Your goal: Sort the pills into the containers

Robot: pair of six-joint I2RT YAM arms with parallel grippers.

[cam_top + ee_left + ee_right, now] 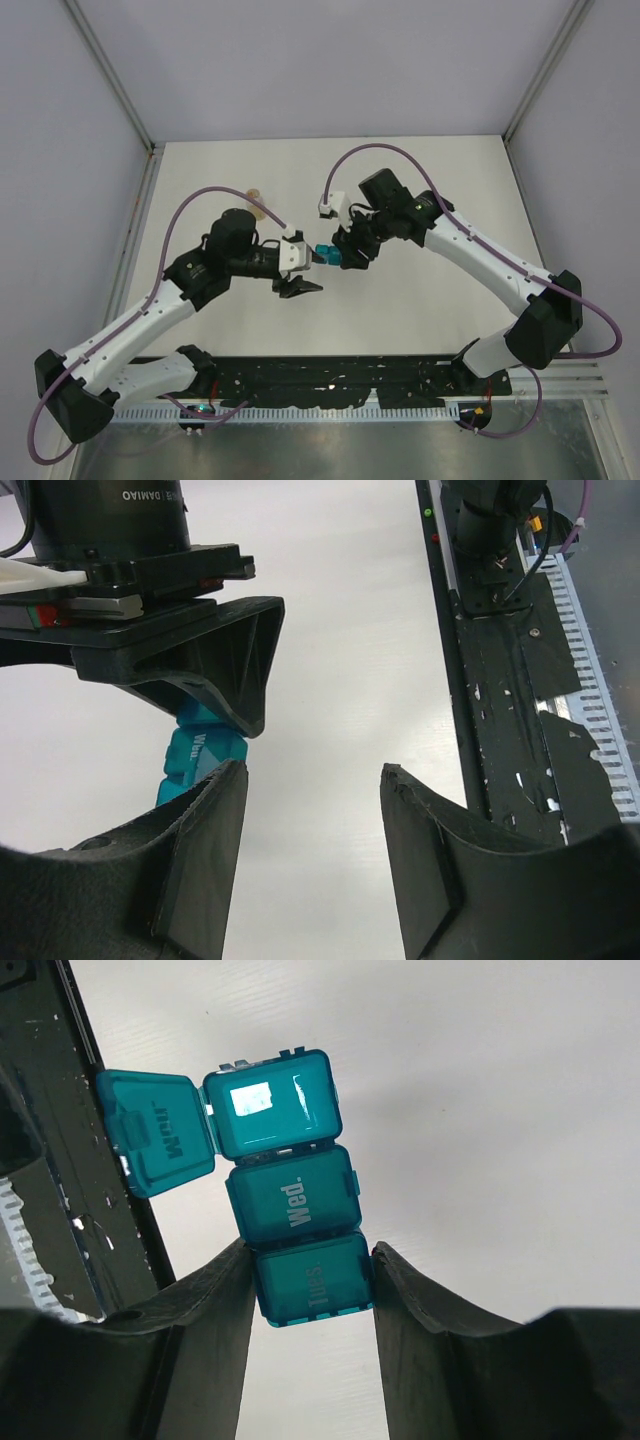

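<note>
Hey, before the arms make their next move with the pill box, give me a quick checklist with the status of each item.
1. Grip: right gripper shut on pill organizer at its Tues. compartment: ok.
2. Mon. lid open: ok.
3. Wed. lid shut: ok.
4. Free arm: left gripper open, holding nothing: ok.
5. Mon. compartment contents: cannot tell.
6. Sight of pills: not ok, none visible.

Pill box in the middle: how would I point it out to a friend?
Look at the middle of the white table, where two arms meet. The right pincer grips the pill box: three joined squares marked by day, one end lid open. Nothing else there is teal.
</note>
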